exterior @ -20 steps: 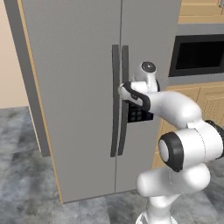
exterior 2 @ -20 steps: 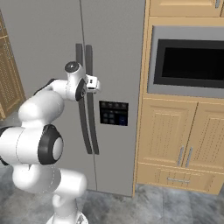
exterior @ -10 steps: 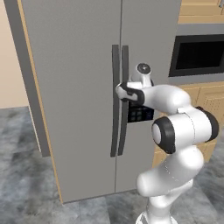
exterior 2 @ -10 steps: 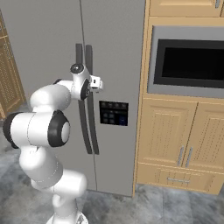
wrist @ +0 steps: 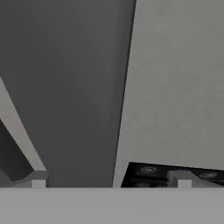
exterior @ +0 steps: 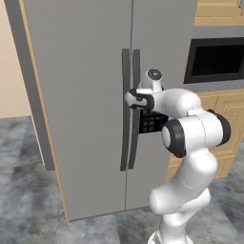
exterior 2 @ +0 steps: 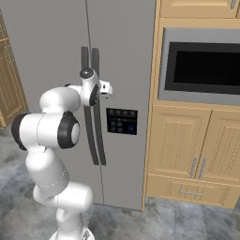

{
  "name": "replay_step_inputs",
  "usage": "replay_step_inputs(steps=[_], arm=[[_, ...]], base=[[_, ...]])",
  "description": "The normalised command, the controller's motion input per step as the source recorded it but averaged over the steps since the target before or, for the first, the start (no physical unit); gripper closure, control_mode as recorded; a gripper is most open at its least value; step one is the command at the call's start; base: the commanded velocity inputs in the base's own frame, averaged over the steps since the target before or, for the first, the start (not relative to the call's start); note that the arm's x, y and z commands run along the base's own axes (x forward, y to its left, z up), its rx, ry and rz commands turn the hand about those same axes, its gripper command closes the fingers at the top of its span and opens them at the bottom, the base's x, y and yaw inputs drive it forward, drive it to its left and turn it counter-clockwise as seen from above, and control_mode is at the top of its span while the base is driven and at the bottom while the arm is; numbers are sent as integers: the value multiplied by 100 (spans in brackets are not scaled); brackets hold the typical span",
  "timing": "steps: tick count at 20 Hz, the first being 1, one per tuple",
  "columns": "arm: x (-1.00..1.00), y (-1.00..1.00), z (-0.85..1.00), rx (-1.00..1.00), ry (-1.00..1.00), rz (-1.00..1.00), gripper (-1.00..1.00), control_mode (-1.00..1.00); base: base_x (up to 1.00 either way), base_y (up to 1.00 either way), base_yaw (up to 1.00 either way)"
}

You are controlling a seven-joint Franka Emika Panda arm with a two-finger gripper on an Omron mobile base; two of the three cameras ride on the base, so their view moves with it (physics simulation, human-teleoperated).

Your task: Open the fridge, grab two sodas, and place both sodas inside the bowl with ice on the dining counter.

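The fridge point(exterior: 90, 95) stands tall and grey with both doors shut, its two long curved black handles point(exterior: 129, 109) running side by side down the seam between the doors. In the left base view the white arm point(exterior: 190, 138) rises from the lower right, bends at a dark elbow joint and reaches across to the handles, with the gripper point(exterior: 132, 98) right at the handle of the right-hand door at about its upper third. In the right base view the same gripper point(exterior 2: 93, 93) sits against the handle pair point(exterior 2: 93, 117), the hand lying roughly level, just above and to the left of the black control panel point(exterior 2: 122, 121) set in the right-hand door. The hand view looks along the door face: a broad dark handle point(wrist: 74, 87) fills the left half, the pale grey door surface point(wrist: 179, 87) the right, and the control panel point(wrist: 170, 174) shows at the bottom right. The two fingers point(wrist: 37, 179) poke up at the bottom edge far apart, one at the left and one at the right, so they stand wide open with the dark handle between them; they hold nothing, and whether they touch the handle cannot be told. To the right of the fridge are light wood cabinets point(exterior 2: 192, 150) with a built-in black oven window point(exterior 2: 201, 68) above them, and the floor point(exterior: 28, 200) is mottled grey stone.
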Motion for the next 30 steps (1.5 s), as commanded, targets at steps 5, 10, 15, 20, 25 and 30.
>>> replay_step_inputs(steps=[5, 10, 15, 20, 25, 30], arm=[[49, 0, -19, 0, 0, 0, -100, -100], [5, 37, -38, -6, -9, 0, -100, -100], [7, 35, -27, -3, -10, 0, -100, -100], [31, 4, -11, 0, -7, 0, -100, -100], [40, 20, -26, 0, -3, 0, 100, -100], [45, 25, -23, 0, -2, 0, 100, -100]], base=[[0, 0, 0], [0, 0, 0], [0, 0, 0], [0, 0, 0], [0, 0, 0], [0, 0, 0]])
